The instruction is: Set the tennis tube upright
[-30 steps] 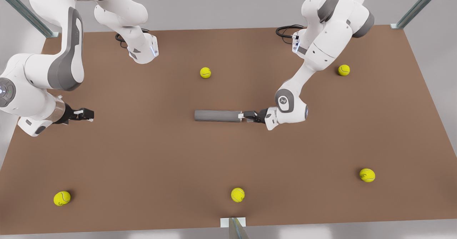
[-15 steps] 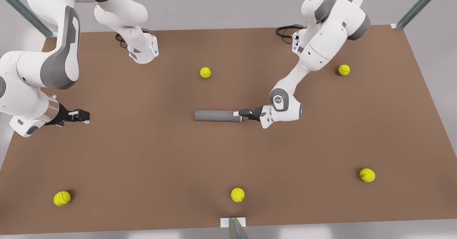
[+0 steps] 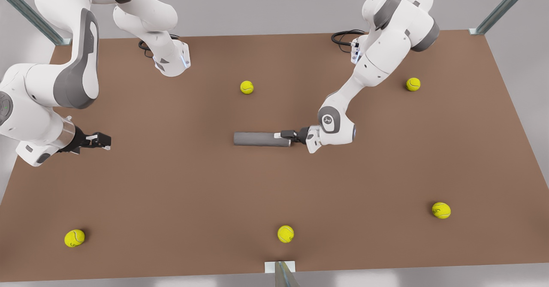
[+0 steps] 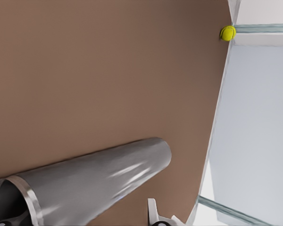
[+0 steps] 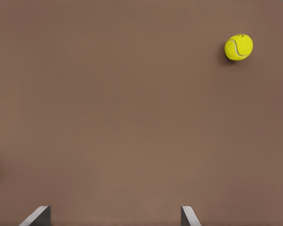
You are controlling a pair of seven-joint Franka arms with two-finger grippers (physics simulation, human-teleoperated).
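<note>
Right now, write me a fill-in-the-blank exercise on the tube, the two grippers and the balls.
1. The tennis tube is lying ____ on the table.
2. The left gripper is at the tube's ____ end, which has the lighter rim.
3. The right gripper, fingers open, waits near the front view's ____ edge.
4. The number of yellow tennis balls on the table is ____.

Missing words: flat; open; left; five

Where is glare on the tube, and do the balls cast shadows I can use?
Left wrist view: bright streaks run along the tennis tube, strongest near mid-length. Front view: the tube looks matte at the left gripper. Right wrist view: the tennis ball casts a small soft shadow.
</note>
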